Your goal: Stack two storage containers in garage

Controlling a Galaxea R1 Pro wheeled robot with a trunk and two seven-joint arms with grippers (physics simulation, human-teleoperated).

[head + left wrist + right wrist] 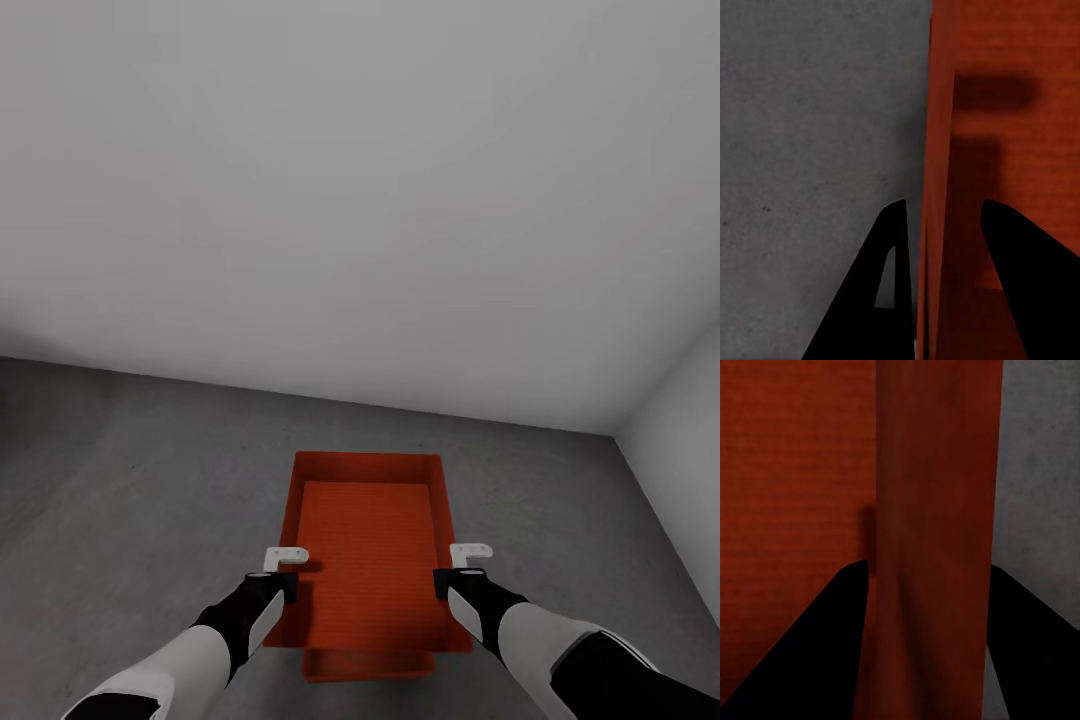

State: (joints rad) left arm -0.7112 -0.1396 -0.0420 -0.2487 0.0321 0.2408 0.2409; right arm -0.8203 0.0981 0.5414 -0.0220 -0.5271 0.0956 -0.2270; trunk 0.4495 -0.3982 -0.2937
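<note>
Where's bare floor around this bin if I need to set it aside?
Wide bare grey floor left of the orange bin, a narrower strip between it and the right wall, and a band up to the back wall. It is crowded at the bin's side walls, which both grippers straddle.

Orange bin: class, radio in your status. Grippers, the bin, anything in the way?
Left gripper astride the bin's left wall, right gripper astride its right wall. Bin held over grey floor, second bin's edge just beneath. Nothing between bin and wall.

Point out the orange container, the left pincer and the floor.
orange container [368,540], head view, its inner bottom.
left pincer [937,225], left wrist view, midway between fingertips astride the container's wall.
floor [140,470], head view, bare grey concrete.
</note>
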